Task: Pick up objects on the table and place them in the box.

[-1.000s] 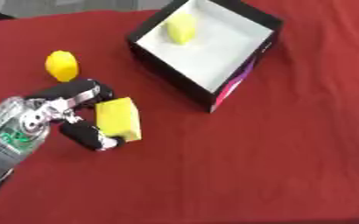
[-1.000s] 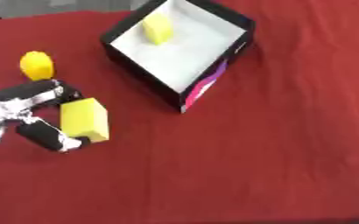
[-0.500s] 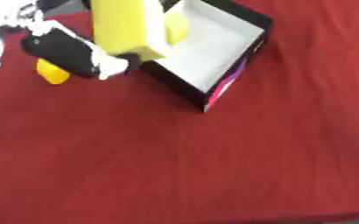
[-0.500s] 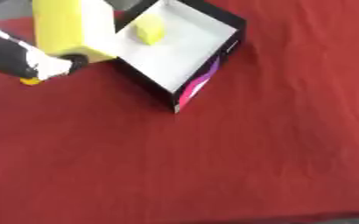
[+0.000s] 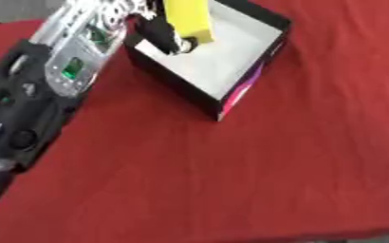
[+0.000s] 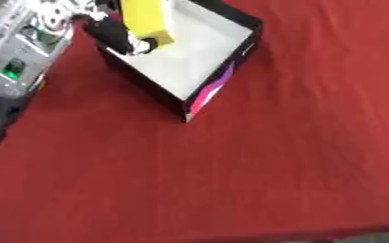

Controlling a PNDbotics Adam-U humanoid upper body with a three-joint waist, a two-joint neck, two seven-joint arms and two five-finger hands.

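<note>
Left eye view: I am holding a yellow block in my left hand, fingers curled around it, above the near-left corner of the black box on the red tablecloth. Releasing this close to the wall is risking the block clipping the rim and tumbling outside.

Left hand holds block over box, at far side of table

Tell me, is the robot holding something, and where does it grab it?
Yes. The left robot hand holds a yellow block by its lower end, over the open box.
</note>
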